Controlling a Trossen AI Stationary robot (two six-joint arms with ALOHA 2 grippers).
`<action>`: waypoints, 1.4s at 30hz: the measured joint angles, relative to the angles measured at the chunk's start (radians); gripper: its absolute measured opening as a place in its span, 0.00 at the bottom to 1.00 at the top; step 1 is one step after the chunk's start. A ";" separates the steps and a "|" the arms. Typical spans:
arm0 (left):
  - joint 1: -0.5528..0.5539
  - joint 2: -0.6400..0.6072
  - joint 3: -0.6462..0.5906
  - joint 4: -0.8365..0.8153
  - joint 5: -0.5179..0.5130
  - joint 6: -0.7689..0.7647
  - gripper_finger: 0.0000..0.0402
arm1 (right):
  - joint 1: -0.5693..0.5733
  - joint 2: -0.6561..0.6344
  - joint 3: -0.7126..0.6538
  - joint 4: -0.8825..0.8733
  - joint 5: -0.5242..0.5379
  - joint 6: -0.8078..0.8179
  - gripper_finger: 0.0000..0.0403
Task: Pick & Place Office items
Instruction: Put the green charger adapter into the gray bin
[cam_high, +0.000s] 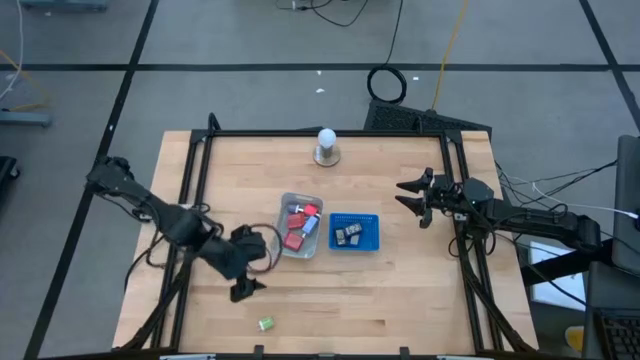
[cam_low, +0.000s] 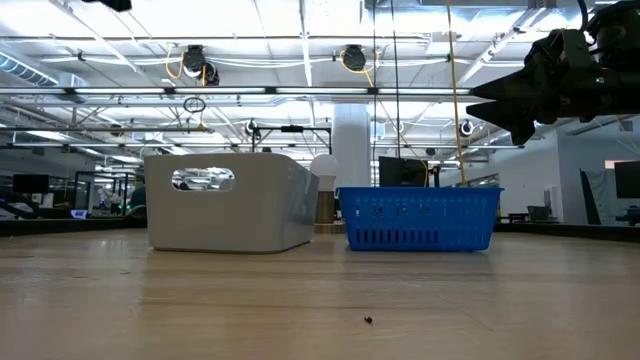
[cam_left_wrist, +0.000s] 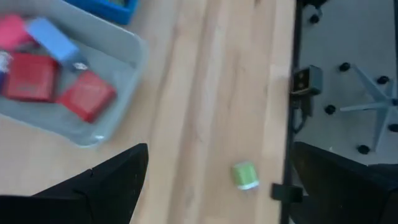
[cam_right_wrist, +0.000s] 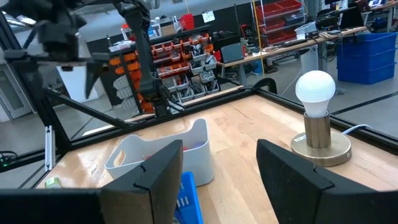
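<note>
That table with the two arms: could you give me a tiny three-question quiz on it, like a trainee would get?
1. True or false: the green item lies inside the blue basket.
2. Which tray holds the red items: A grey tray, B blue basket?
3. Fill in: the white light bulb stands on a round ____.

Key: 1 false, it lies loose on the table. 2 A. 3 base.

table (cam_high: 400, 290): pale smooth wood | grey tray (cam_high: 284, 205): opaque plastic | blue basket (cam_high: 372, 232): slotted plastic
</note>
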 joint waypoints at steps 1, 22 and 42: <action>-0.010 0.021 0.011 0.005 0.002 -0.016 0.99 | 0.000 0.000 0.000 0.000 0.000 0.000 0.49; -0.202 0.459 0.447 -0.229 0.105 -0.435 0.99 | 0.000 0.000 0.000 0.000 0.000 0.000 0.49; -0.268 0.589 0.448 -0.263 0.060 -0.347 0.99 | 0.000 0.000 0.000 0.000 0.000 0.000 0.49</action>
